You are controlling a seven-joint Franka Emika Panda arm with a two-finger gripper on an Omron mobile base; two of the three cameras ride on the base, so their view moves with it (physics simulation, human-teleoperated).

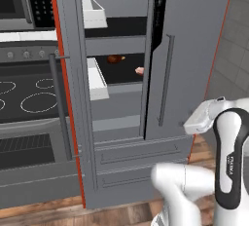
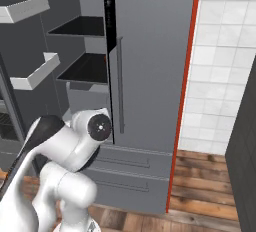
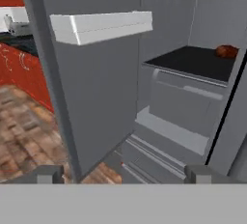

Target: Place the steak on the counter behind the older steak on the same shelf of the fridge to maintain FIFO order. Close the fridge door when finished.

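Steak (image 1: 115,59) sits on the shelf (image 1: 121,71), behind the older steak (image 1: 140,70). My pincer (image 3: 124,172) is open, holding nothing. Fridge door (image 1: 73,98) isn't closed yet.

The fridge (image 2: 150,76) stands with its left fridge door (image 2: 30,51) open, baring 2 black boards, the lower being the shelf (image 2: 85,68).

All views toward open fridge (image 1: 185,49)
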